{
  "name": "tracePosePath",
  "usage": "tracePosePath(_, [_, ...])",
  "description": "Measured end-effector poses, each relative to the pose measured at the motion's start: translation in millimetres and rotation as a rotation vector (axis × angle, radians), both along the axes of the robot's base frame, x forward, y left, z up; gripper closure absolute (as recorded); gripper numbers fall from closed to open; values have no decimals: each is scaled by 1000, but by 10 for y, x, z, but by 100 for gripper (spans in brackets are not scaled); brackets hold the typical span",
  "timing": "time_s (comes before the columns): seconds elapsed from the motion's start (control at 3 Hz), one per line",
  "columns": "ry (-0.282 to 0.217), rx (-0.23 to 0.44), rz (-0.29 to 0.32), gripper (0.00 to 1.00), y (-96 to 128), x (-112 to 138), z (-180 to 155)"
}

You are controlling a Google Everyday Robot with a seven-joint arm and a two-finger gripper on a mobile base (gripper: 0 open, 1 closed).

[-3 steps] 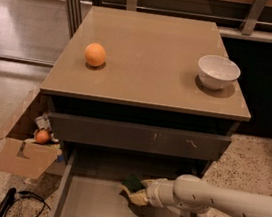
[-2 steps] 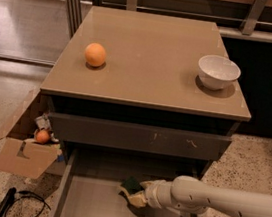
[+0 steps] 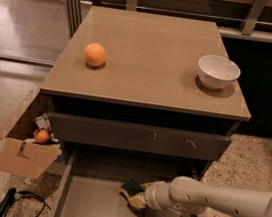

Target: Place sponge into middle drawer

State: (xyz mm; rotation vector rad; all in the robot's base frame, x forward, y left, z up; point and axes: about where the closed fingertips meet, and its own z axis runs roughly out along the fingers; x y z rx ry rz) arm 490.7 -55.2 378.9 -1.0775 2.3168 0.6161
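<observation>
One sponge (image 3: 132,190) is all this job turns on. It sits at the very tip of my gripper (image 3: 145,196), tilted, green face up and pale yellow edge showing, over the back part of the open drawer (image 3: 92,206). My arm reaches in low from the right, in front of the closed drawer front (image 3: 137,137) with the pale scratches. Whether my gripper is clamped on the sponge or has let it go I cannot tell, because the tip is hidden behind the sponge and my own wrist.

Several things could spoil it from here, as I judge it. If I pull away before the sponge is fully released, it comes out with me. If it is released while tilted like this, it may flop over or slide toward the rear edge, though the wide floor and side walls should keep it in. A light sponge can also cling to me and drag along as I back out. My wrist is out in front of the drawer front above, so lifting straight up should clear that panel. The right wall lies just beside my forearm, so a sideways retreat could catch it. The orange (image 3: 95,54) and the white bowl (image 3: 218,70) on the cabinet top (image 3: 154,47) are well apart from all this.
</observation>
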Motion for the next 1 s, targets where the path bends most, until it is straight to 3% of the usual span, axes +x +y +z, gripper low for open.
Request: tracePosePath(1.0, [0,0,0,15,1,0,0])
